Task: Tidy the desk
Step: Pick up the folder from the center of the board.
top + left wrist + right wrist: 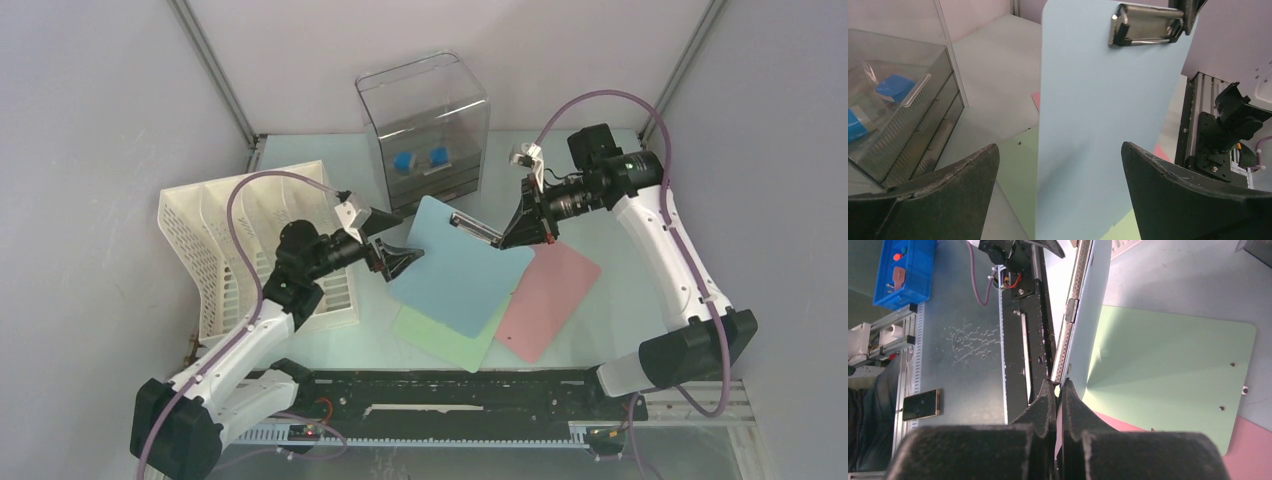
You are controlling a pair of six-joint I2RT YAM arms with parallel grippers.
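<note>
A blue clipboard (460,265) is held tilted above the pale mint-green desk (620,330). My right gripper (517,235) is shut on its top edge beside the metal clip (1143,25), as the right wrist view (1058,387) shows edge-on. My left gripper (397,260) is open at the board's left edge. In the left wrist view (1060,165) the blue board (1098,125) stands between and beyond the fingers, which do not grip it. A green clipboard (440,335) and a pink clipboard (550,300) lie flat underneath.
A white slotted file rack (240,250) stands at the left, next to my left arm. A clear plastic drawer box (425,125) with blue items stands at the back centre. A black rail (450,385) runs along the front edge. Grey walls enclose the desk.
</note>
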